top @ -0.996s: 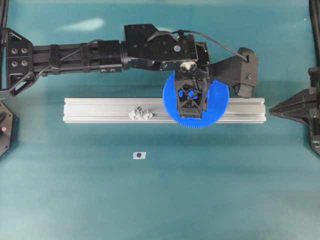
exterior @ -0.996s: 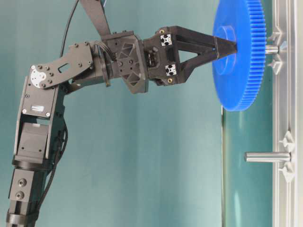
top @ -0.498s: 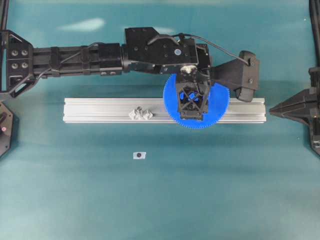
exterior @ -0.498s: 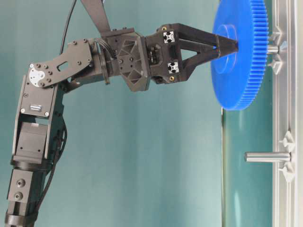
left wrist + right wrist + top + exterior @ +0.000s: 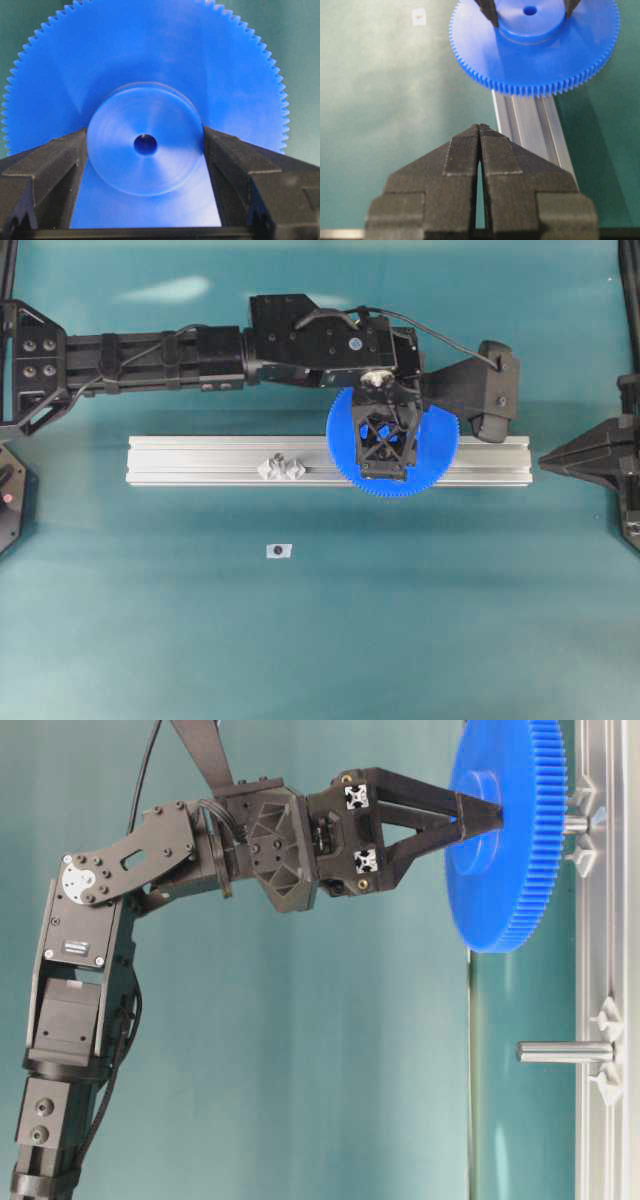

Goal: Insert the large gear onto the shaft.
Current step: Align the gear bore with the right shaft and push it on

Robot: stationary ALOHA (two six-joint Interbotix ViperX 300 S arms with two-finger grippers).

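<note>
Since a second ago the left gripper [image 5: 478, 812], grasping the gear [image 5: 505, 840] by its hub, has tilted slightly and brought the gear less square to the rail [image 5: 200, 460], bore over the shaft [image 5: 574, 822] near the rail's right end; judged partly seated, needing a straight push. A second pin [image 5: 563, 1052] and clear feet [image 5: 282, 468] stand mid-rail, well apart and not obstructing. The right gripper [image 5: 479, 131] rests clenched off the rail's right end.
</note>
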